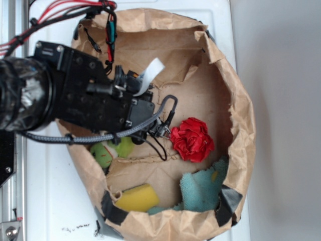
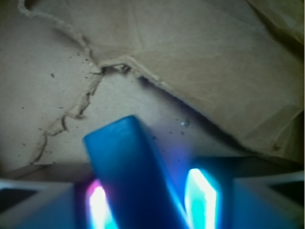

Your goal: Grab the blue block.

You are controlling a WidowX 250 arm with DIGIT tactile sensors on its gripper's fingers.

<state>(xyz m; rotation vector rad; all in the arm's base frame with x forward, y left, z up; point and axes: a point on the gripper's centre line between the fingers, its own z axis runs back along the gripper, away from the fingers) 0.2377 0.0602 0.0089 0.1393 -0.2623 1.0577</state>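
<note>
In the wrist view the blue block (image 2: 131, 176) stands tilted between the fingers (image 2: 202, 200), which are clamped against its sides, and it hangs above torn brown paper. From the exterior view the black arm reaches over the brown paper bag (image 1: 241, 100) on the white tabletop (image 1: 50, 201), hiding the block. Inside the bag lie a red fabric rose (image 1: 192, 139), a teal cloth (image 1: 203, 188), a yellow sponge (image 1: 138, 197) and a green toy (image 1: 103, 153).
</note>
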